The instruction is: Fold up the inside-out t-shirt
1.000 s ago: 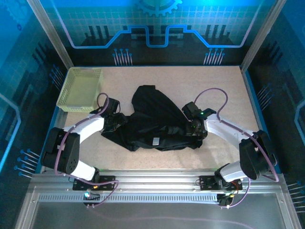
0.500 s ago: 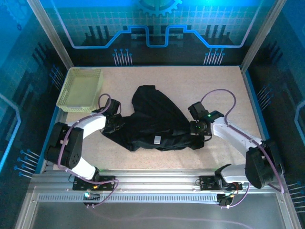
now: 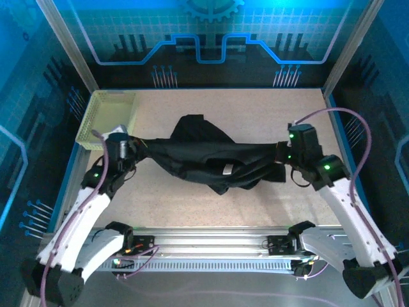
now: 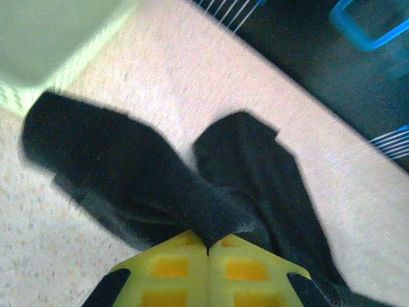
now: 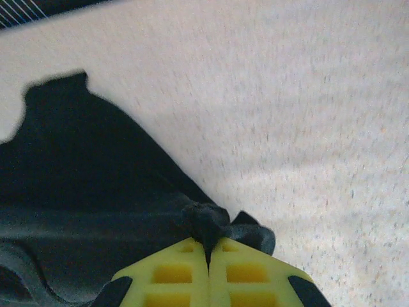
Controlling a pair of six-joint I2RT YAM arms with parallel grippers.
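Pulled apart since a second ago: left gripper [image 3: 135, 148] now just beside the near corner of the pale yellow-green mesh basket [image 3: 108, 118], right gripper [image 3: 281, 155] carried well away from the basket, toward the opposite side of the table [image 3: 255, 109]. Between the two, the inside-out t-shirt [image 3: 204, 153], earlier a loose heap, now drawn out into a long dark band.

Left gripper [image 4: 208, 246]: clenched on the shirt end nearest the basket. From the left wrist, yellow fingers [image 4: 172, 272] pressed flat together, with a ridge of black cloth pinched at their tips. Beyond the tips, two dark folds of the t-shirt [image 4: 128, 173] spreading over the speckled tabletop. One fold reaches close under the blurred basket [image 4: 51, 38]. Touching it or not: cannot tell through the blur.

Right gripper [image 5: 208, 246]: likewise clamped, on the shirt end farthest from the basket. From the right wrist, a small knot of fabric bunched right at the closed fingertips, and the rest of the t-shirt [image 5: 77, 166] trailing off to one side over bare table [image 5: 287, 96].

From above, a wider flap of the shirt sticks out from the band on the side facing the back wall, well apart from the basket. Opposite it, a sagging fold toward the arm bases. Small white tag [image 3: 227, 169] showing on the band just past its middle, on the half away from the basket. Basket itself standing in the table's back corner, clear of the shirt.
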